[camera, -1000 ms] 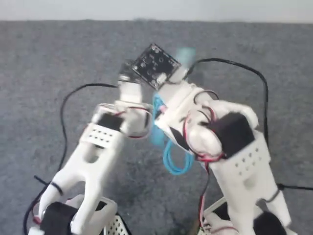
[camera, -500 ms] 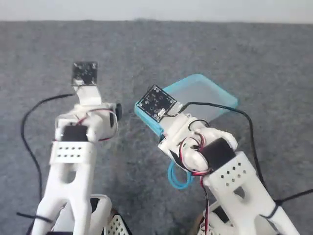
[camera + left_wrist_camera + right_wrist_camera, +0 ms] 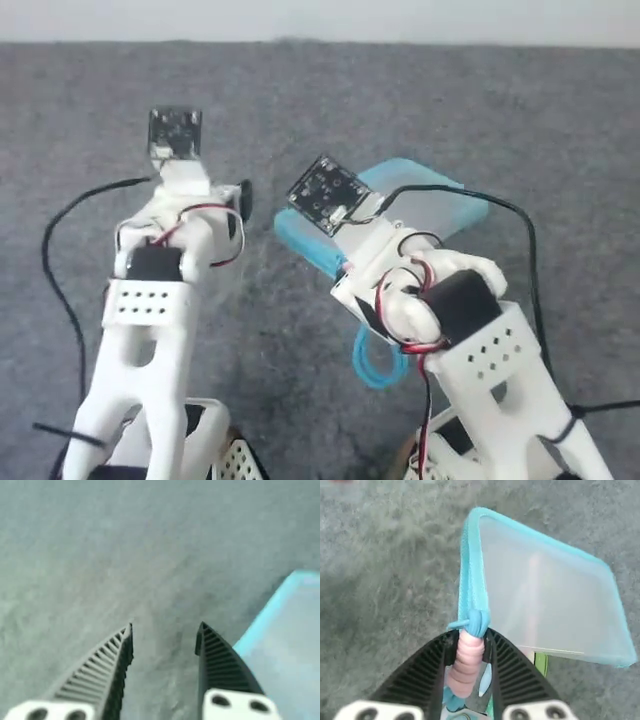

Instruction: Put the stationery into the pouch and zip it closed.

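Note:
The pouch [image 3: 432,205] is translucent with a blue zipper edge and hangs from my right gripper above the grey carpet right of centre. In the right wrist view, the pouch [image 3: 545,590] stretches away from my right gripper [image 3: 470,635]. That gripper is shut on a pink ribbed pull [image 3: 466,662], which is tied by a blue cord knot [image 3: 476,621] to the pouch's zipper end. A pale pink shape shows faintly through the pouch wall, and a green item shows plainly past its near edge. My left gripper [image 3: 162,635] hangs open over bare carpet, with a pouch corner [image 3: 287,630] just beside it.
A loop of blue cord [image 3: 377,362] hangs under the right arm. Black cables [image 3: 70,225] trail from both arms across the carpet. A pale wall strip [image 3: 320,20] borders the far edge. Open carpet lies to the far left and far right.
The left arm has swung left, away from the right arm. The pouch, mostly hidden behind the arms a second ago, now hangs in view. The right arm shifted slightly right.

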### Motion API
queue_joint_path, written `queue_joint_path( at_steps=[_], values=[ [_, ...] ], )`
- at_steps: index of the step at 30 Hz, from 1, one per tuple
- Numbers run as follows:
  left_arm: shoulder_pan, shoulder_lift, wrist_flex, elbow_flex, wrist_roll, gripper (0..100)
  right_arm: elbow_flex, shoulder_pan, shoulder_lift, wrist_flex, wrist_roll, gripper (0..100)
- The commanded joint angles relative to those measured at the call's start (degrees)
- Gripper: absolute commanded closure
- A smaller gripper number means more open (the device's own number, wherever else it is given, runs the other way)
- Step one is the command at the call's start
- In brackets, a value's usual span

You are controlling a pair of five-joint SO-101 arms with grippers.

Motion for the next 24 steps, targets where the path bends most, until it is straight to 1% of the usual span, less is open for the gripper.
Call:
queue_joint_path(
  at_steps=[1, 4, 7, 10, 13, 15, 17, 19, 21, 23, 24],
  values=[
    [5.8, -0.09, -0.09, -5.05, -0.79, 80, -0.26, -3.12, -3.91, -0.75, 1.23, 99.2],
    [7.03, 3.34, -1.67, -4.62, -0.62, 80, -0.53, -4.53, -7.25, 1.54, 2.37, 99.2],
    [6.95, 7.03, -2.2, -1.98, -0.79, 80, -0.53, -1.54, -9.1, 2.59, 2.64, 99.2],
    [7.56, 10.37, -7.47, 2.33, -0.62, 80, -2.81, 2.33, -9.1, 2.59, 3.25, 99.2],
    [7.74, 13.89, -13.36, 6.73, -0.53, 80, -9.23, 4.18, -7.34, 3.65, 3.16, 99.2],
    [9.76, 16.18, -15.3, 8.4, -0.53, 80, -15.21, 4.09, -3.47, 4.53, 2.99, 99.2],
    [13.36, 17.76, -15.56, 8.57, -0.18, 80, -21.1, 3.74, 2.59, 4.09, 1.05, 99.2],
    [17.58, 18.29, -15.65, 8.57, 2.55, 80, -26.99, 2.86, 9.8, 3.56, 0.09, 99.2],
    [21.36, 18.2, -15.65, 8.48, 6.15, 80, -31.91, 0.4, 16.13, 3.74, 0.26, 99.2],
    [22.77, 18.2, -15.47, 7.78, 8.79, 80, -33.67, -2.59, 20.09, 3.82, 0.26, 99.2],
    [21.89, 18.2, -15.38, 7.6, 9.58, 80, -33.41, -3.65, 20.62, 3.74, 0.26, 99.2]
  ],
)
